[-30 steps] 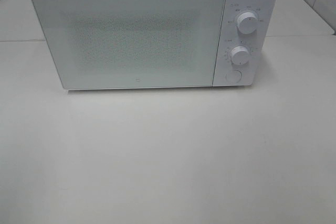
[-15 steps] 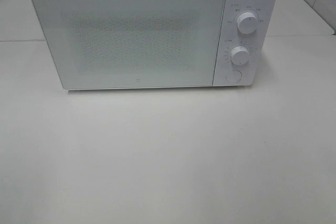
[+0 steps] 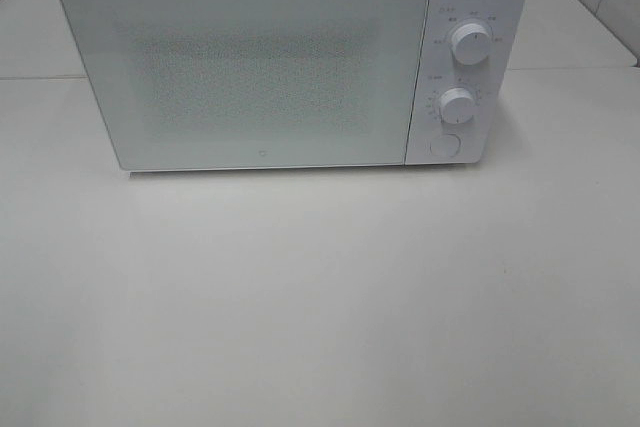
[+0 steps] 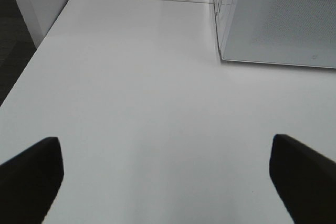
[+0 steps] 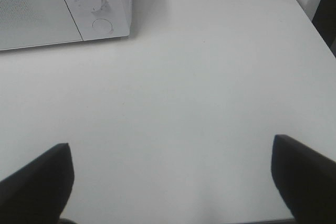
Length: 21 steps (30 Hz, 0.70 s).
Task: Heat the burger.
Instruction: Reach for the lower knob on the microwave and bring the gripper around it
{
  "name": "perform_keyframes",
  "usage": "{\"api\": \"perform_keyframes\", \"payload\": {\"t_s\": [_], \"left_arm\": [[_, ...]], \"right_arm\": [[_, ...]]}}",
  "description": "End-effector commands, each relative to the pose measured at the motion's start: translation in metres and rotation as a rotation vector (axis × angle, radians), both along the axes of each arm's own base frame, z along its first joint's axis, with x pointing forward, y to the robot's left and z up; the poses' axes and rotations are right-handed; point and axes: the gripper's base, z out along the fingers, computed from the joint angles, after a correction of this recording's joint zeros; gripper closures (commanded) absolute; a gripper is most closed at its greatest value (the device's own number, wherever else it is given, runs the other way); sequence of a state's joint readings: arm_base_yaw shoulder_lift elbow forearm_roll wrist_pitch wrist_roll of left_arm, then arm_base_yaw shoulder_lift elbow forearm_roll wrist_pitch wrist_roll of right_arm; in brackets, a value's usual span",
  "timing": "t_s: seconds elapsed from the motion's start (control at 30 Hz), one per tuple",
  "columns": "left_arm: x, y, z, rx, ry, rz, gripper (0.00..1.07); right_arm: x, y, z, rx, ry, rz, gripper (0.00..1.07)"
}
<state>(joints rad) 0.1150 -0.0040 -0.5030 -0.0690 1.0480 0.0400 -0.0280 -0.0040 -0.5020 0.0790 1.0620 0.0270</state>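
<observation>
– Although the job is to heat a burger, can you find one anywhere?

– No. None shows in any view. It may sit behind the closed door, but the dotted screen hides the inside, so I cannot tell. I judge the task barely begun. The door is shut, no control is touched and both arms are off the oven.

– Take me through it, biggest first.

– The wide matt white table (image 3: 320, 297) is smooth and flat, with a thin seam (image 3: 40, 77) running out from either side of the microwave. The boxy white microwave (image 3: 292, 65) has softly rounded corners and stands on that table. Its glossy white door (image 3: 240, 72) fills most of the microwave's front, with a fine grid of dots in the pane.

– And the controls?

– On the microwave's right-hand strip there is a round white upper knob (image 3: 470, 43) and a matching lower knob (image 3: 456, 105). Both are ringed with printed ticks. Under them is a flat round white button (image 3: 445, 145).

– The grippers?

– The left gripper (image 4: 168, 174) hovers over the table off the microwave's left front corner. Its blunt dark fingers (image 4: 31, 174) are spread wide on nothing. The right gripper (image 5: 170, 179) hangs in front of the microwave's knob side, its fingers (image 5: 302, 177) likewise apart and empty.

– What is left?

– Likely everything. The burger must be got inside if it is not there, the door closed and the knobs set.
</observation>
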Motion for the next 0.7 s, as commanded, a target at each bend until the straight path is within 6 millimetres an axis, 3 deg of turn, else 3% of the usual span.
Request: {"api": "perform_keyframes", "payload": {"t_s": [0.03,0.3,0.37,0.4,0.5,0.57,0.7], "left_arm": [[-0.003,0.0,0.0,-0.006,-0.031,-0.018,0.06],[-0.003,0.0,0.0,-0.006,-0.031,-0.034,0.06],[-0.003,0.0,0.0,-0.007,-0.031,-0.035,0.06],[-0.003,0.0,0.0,-0.007,-0.031,-0.035,0.06],[-0.003,0.0,0.0,-0.007,-0.03,-0.035,0.06],[-0.002,0.0,0.0,-0.007,-0.028,-0.035,0.06],[-0.002,0.0,0.0,-0.007,-0.028,-0.035,0.06]], "right_arm": [[-0.001,0.001,0.0,0.008,-0.023,0.0,0.09],[-0.001,0.001,0.006,0.006,-0.055,-0.001,0.09],[0.007,0.0,0.021,0.012,-0.099,-0.008,0.09],[0.017,0.0,0.032,0.014,-0.117,-0.012,0.09],[0.025,-0.001,0.039,0.014,-0.132,-0.015,0.09],[0.059,-0.003,0.058,0.016,-0.249,-0.032,0.09],[0.082,-0.005,0.062,0.008,-0.329,-0.043,0.09]]}}
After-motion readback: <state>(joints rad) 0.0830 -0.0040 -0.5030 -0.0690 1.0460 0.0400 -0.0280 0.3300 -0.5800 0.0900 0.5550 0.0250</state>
